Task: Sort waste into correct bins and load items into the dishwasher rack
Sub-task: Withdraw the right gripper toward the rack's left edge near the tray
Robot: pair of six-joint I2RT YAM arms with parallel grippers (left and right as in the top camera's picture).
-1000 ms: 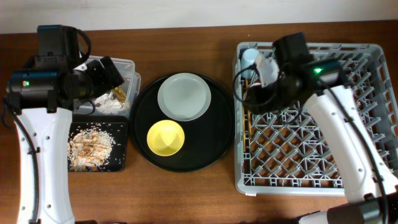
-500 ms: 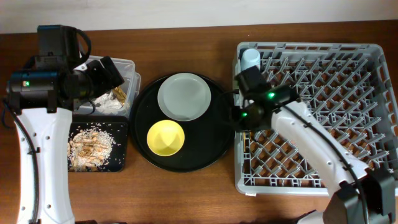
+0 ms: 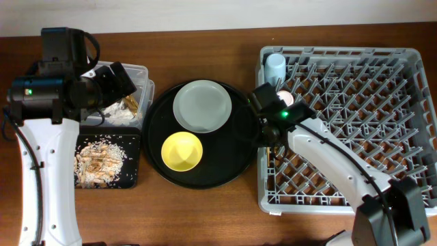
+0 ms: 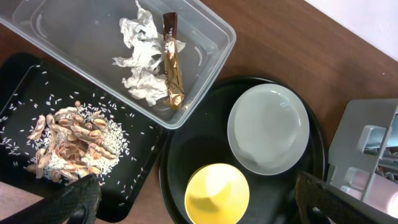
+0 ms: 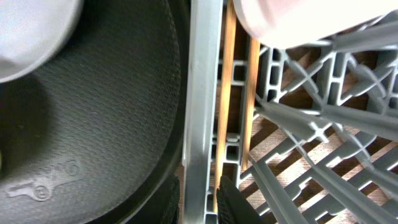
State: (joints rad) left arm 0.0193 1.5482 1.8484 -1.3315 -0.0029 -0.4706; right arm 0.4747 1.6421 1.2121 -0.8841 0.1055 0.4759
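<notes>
My left gripper hangs open and empty over the clear tub, which holds crumpled white paper and the gold-brown wrapper. Food scraps lie in the shallow black tray. The grey-green plate and the yellow bowl sit on the round black tray. My right gripper has its fingers close on either side of the dishwasher rack's left wall. The chopsticks lie just inside that wall. The pink cup and the blue cup stand in the rack.
The large round black tray lies between the bins and the rack, its rim close to the rack's left wall. My right arm stretches from the rack's front right corner to the middle of its left wall.
My right arm has swung from the rack's back left corner forward and left to the rack's left wall. The pink cup now shows standing in the rack. The left arm has not moved.
</notes>
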